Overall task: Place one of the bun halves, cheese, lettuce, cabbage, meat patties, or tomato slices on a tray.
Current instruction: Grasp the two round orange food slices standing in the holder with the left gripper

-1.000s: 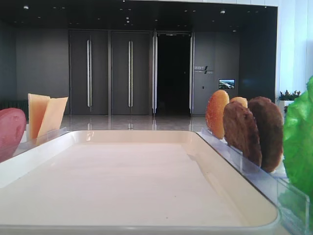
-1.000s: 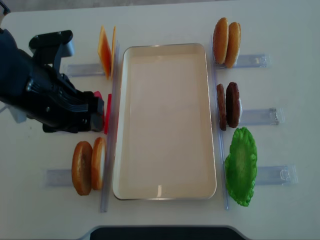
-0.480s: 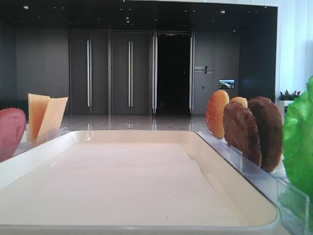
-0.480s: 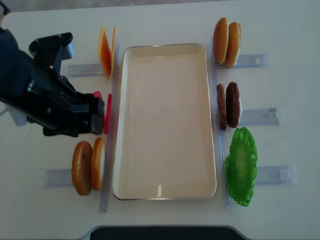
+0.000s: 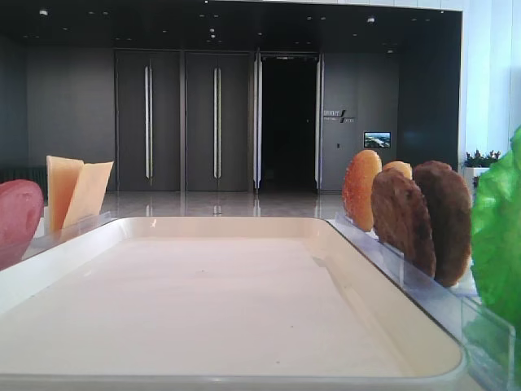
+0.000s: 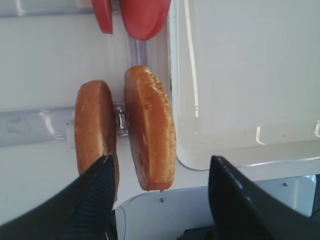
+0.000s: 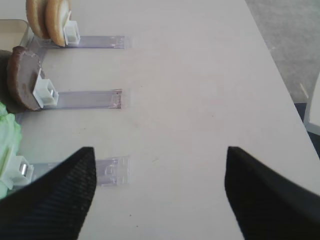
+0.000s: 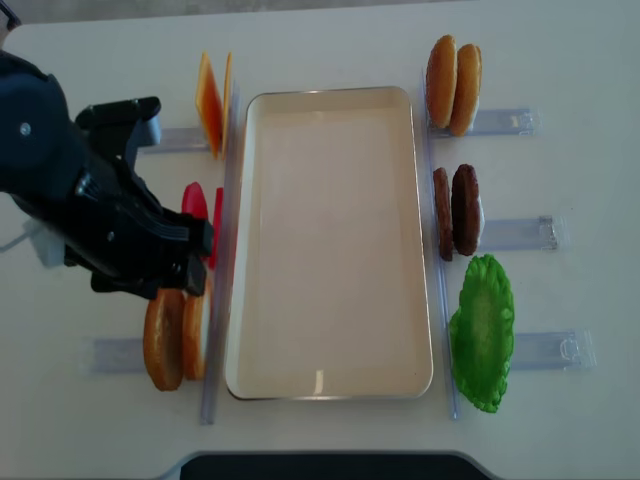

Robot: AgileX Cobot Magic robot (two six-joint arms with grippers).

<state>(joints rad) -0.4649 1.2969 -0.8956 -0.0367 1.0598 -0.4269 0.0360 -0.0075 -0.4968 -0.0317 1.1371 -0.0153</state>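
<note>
- Right now my target looks like the pair of bun halves (image 6: 149, 127) standing on edge in a clear rack (image 6: 35, 126) just beside the tray's (image 8: 330, 390) left long rim, near its front corner; the tray holds nothing yet.
- Beside the tray's same rim, further back, stand the tomato slices (image 6: 144, 15), then the cheese (image 8: 212, 103); across the tray, along its right rim, sit a second bun pair (image 8: 453, 84), the meat patties (image 8: 457, 210) and the lettuce (image 8: 483, 330).
- Risk, as I judge it: the two halves stand close together, so a finger could wedge between them or catch both, or tip the outer one off the rack. The tomato slices stand near enough to be knocked by the arm.
- My left tool (image 6: 160, 200) hovers over the bun pair, fingers spread wide and touching nothing that I can see; it carries nothing.
- My right tool (image 7: 157, 192) hangs over bare table (image 7: 190, 75) well right of the tray, fingers wide apart, empty.
</note>
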